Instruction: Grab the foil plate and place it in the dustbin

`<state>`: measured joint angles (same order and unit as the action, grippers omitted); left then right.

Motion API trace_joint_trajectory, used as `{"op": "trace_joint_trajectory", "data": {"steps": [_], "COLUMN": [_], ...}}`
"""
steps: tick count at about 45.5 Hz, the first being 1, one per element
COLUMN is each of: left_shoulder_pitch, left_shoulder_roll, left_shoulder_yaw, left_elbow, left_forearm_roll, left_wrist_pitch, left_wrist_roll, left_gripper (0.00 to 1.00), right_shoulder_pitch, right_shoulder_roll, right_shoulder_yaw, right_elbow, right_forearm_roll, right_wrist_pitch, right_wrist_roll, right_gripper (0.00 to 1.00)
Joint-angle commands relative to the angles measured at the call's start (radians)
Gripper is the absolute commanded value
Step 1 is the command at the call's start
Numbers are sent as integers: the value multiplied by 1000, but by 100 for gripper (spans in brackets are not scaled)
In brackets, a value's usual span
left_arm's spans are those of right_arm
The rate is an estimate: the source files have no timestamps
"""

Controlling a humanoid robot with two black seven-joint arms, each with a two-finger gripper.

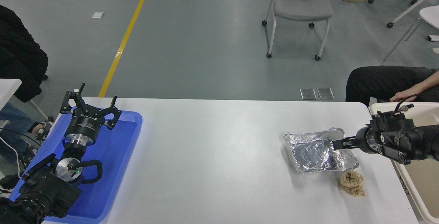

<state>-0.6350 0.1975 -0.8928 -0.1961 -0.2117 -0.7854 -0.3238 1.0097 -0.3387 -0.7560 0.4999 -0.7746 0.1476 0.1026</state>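
Observation:
The foil plate (315,152) lies on the white table's right part, shiny and wrinkled. My right gripper (337,144) comes in low from the right edge and its tip is at the plate's right wall, over the rim. It shows edge-on, so how wide it stands is not clear. The cream dustbin (413,193) stands at the table's right edge, partly behind my right arm. My left gripper (90,105) is open and parked at the lower left over a blue tray (116,169).
A tan-brown paper wad (351,183) lies just in front of the foil plate. A seated person's leg (384,80) and hand (401,97) are behind the dustbin. A grey chair (301,8) stands on the floor beyond.

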Motion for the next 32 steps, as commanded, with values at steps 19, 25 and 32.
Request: {"op": "trace_joint_trajectory", "data": {"steps": [19, 25, 32], "left_shoulder_pitch": [0, 0, 0], "left_shoulder_roll": [0, 0, 0], "left_shoulder_yaw": [0, -2, 0], "left_elbow": [1, 1, -2], "left_forearm_roll": [0, 0, 0], "left_wrist_pitch": [0, 0, 0], "left_wrist_roll": [0, 0, 0], "left_gripper": [100, 100, 100], "right_shoulder_pitch": [-92, -88, -73], "right_shoulder_roll": [24, 24, 29], "right_shoulder_yaw": [73, 75, 75], "right_elbow": [-104, -95, -58], "right_forearm_roll": [0, 0, 0], "right_wrist_pitch": [-10, -8, -5], "right_wrist_roll": [3, 6, 29], "right_gripper": [30, 0, 0]}}
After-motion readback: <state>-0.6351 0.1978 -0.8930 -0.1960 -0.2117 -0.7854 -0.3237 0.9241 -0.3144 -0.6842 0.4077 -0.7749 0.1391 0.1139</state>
